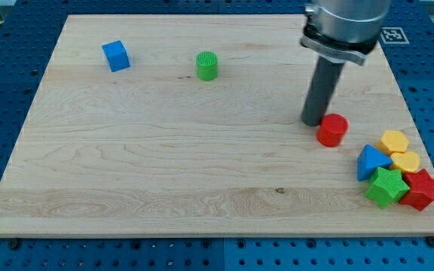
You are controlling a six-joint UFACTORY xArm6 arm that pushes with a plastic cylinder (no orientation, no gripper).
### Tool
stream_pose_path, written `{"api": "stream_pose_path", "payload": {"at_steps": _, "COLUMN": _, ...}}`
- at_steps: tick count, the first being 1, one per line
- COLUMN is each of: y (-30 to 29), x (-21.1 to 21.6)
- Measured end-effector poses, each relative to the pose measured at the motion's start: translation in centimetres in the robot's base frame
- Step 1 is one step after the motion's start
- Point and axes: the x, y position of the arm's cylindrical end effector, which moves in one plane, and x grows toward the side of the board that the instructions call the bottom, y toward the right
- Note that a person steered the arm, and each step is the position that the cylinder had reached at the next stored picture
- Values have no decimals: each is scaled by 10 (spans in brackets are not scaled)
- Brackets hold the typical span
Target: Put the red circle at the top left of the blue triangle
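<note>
Where the rod (324, 89) meets the wooden board (164, 173), my tip (313, 123) rests on the surface just left of the red circle (332, 129), touching it or nearly so; whether there is a gap between them cannot be determined. The tip holds nothing — it is a plain dark rod end with no parts that open or close.

The red circle lies in the right half of the board, up and to the left of a tight cluster at the view's lower right. That cluster contains the blue triangle (371, 162) at its left edge, two yellow blocks (394, 141) (407, 161) just to the triangle's right, a green star (386, 187) directly below the triangle, and a red star (420, 189) at the far right. The cluster's blocks touch or nearly touch one another.

Well apart from this group — near the view's top — a blue cube (116, 56) sits at the left, and a green cylinder (207, 65) stands to its right.
</note>
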Motion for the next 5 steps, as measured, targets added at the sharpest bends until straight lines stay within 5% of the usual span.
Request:
{"api": "stream_pose_path", "payload": {"at_steps": 3, "y": 19, "x": 11}}
{"api": "stream_pose_path", "payload": {"at_steps": 5, "y": 9, "x": -109}}
